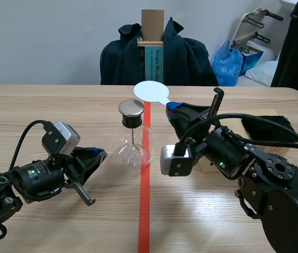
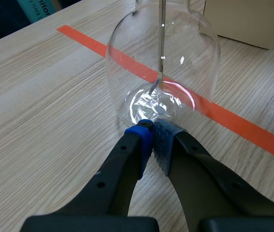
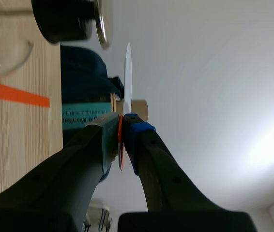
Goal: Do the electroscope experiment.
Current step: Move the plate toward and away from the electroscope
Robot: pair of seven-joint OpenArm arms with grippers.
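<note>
- At the top middle of the scene view a dark jacket (image 1: 188,55) hangs over a chair, and a tall cardboard box (image 1: 152,31) stands in front of it at the far edge of the table (image 1: 43,105).
- A blue bag (image 1: 228,62) sits at the upper right, beyond the table.
- At the right edge, behind my right arm, lies a patch of black fur (image 1: 270,129).
- A strip of red tape (image 1: 145,211) runs up the middle of the table and under the glass flask (image 1: 133,142).
- The flask stands upright at the centre, on the tape, with a metal cap (image 1: 131,108) and a thin rod hanging inside it.
- My left claw (image 1: 100,154) lies low at the lower left, its tips closed together on nothing. In my left wrist view the claw (image 2: 152,126) points right at the foot of the flask (image 2: 163,63); I cannot tell whether it touches.
- My right claw (image 1: 172,108) is clamped on the stem of a white disc (image 1: 151,91), holding the disc above and just behind the cap. In my right wrist view the disc (image 3: 128,72) stands edge-on ahead of my claw (image 3: 121,118), apart from the cap (image 3: 100,21).
</note>
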